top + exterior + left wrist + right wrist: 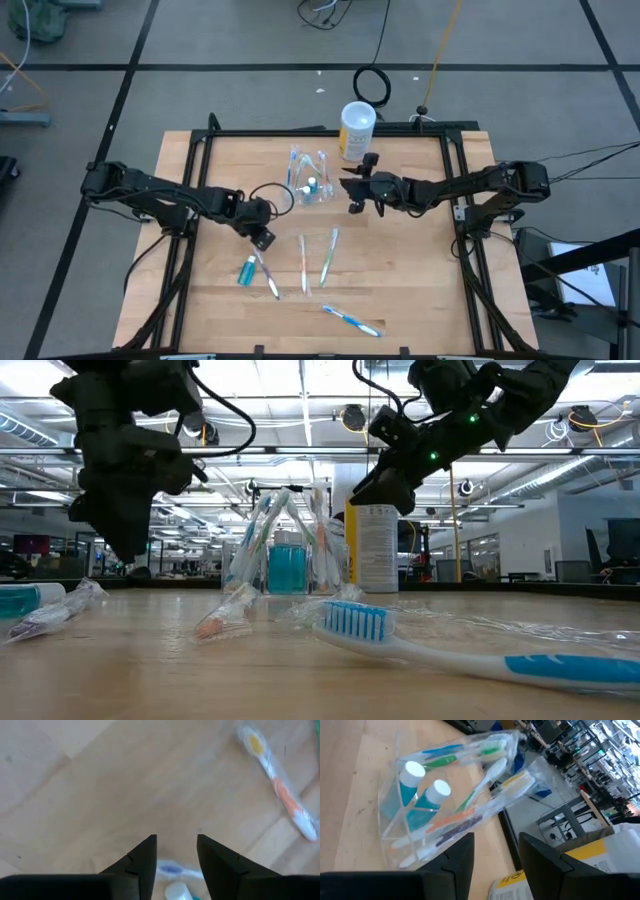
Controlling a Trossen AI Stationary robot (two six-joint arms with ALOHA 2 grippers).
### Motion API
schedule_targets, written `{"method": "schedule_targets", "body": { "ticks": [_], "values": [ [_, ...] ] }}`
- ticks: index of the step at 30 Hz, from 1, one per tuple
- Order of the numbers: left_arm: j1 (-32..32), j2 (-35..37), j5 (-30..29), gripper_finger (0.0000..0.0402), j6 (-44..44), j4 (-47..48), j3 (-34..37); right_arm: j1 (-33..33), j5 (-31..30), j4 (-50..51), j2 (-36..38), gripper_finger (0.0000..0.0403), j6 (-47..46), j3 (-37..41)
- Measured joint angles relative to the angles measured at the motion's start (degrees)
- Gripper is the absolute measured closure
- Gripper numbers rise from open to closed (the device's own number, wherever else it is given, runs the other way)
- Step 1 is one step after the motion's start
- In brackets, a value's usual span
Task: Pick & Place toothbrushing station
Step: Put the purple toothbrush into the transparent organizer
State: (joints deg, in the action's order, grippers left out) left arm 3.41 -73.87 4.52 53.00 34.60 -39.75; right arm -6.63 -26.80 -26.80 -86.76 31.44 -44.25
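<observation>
Now | left end effector (176,852) parted, empty, hiding toothbrush (172,869) | right end effector (496,851) parted, canister (402,832) cropped

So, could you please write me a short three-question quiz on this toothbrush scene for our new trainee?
1. True or false: the clear holder already contains toothbrushes and teal tubes.
2. Which loose item lies nearest the table's front edge? A) the white canister B) the blue toothbrush C) the teal tube
3. Fill in: the left end effector hovers above the ____ that lies beside the teal tube, while the right end effector is by the holder.

Key: 1 true; 2 B; 3 toothbrush.
</observation>
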Motion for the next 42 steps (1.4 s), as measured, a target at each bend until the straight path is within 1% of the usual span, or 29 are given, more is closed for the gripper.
{"method": "schedule_targets", "body": {
  "ticks": [4, 7, 10, 12, 14, 16, 20, 22, 24, 26, 30, 35, 38, 42],
  "values": [
    [-1.19, 0.0, 3.85, 0.0211, 0.07, 1.29, 0.0, 0.0, -0.03, 0.24, -0.15, 0.0256, -0.18, 0.02],
    [-2.26, 0.0, 6.31, 0.0169, 2.72, 3.99, 0.0, 0.0, 0.01, 0.1, -0.09, 0.0256, -0.56, 0.02],
    [-2.5, 0.0, 7.9, 0.0132, 11.77, 6.88, 0.0, 0.0, 0.03, 0.24, -0.11, 0.0257, -0.6, 0.02],
    [-2.05, 0.0, 9.57, 0.0113, 18.42, 7.9, 0.0, 0.0, 0.03, 0.41, -0.11, 0.0257, -0.67, 0.02],
    [-1.03, 0.0, 10.25, 0.0103, 22.77, 7.84, 0.0, 0.0, 0.03, 0.54, -0.11, 0.0257, -0.72, 0.02],
    [0.18, 0.0, 10.0, 0.01, 24.58, 7.72, 0.0, 0.0, 0.03, 0.51, -0.11, 0.0257, -0.74, 0.02],
    [2.24, -0.8, 5.6, 0.0109, 28.43, 7.09, 0.0, 0.0, 0.06, 1.53, -0.11, 0.0257, -0.76, 0.02],
    [2.86, -1.45, 2.96, 0.0118, 28.86, 7.15, 0.02, 0.0, 0.06, 2.27, -0.11, 0.0257, -0.76, 0.02],
    [3.48, -2.69, 1.53, 0.0127, 28.87, 6.83, 0.02, 0.0, 0.06, 2.3, -0.11, 0.0257, -0.76, 0.02],
    [4.16, -4.67, 1.9, 0.0136, 29.1, 6.04, 0.04, 0.0, 0.06, 2.27, -0.11, 0.0257, -0.74, 0.02],
    [5.23, -8.49, 5.25, 0.0153, 29.5, 2.19, 0.04, 0.0, 0.06, 2.27, -0.11, 0.0257, -0.74, 0.02],
    [5.7, -12.01, 6.15, 0.0176, 28.16, -1.7, -0.18, 0.0, 0.08, 2.28, -0.11, 0.0257, -0.76, 0.02],
    [5.58, -12.49, 6.12, 0.0201, 28.12, -1.63, -0.16, 0.0, 0.07, 2.29, -0.11, 0.0257, -0.76, 0.02],
    [5.24, -11.94, 6.29, 0.0246, 27.76, -1.2, 0.03, 0.0, 0.08, 2.28, -0.11, 0.0257, -0.74, 0.02]
  ]
}}
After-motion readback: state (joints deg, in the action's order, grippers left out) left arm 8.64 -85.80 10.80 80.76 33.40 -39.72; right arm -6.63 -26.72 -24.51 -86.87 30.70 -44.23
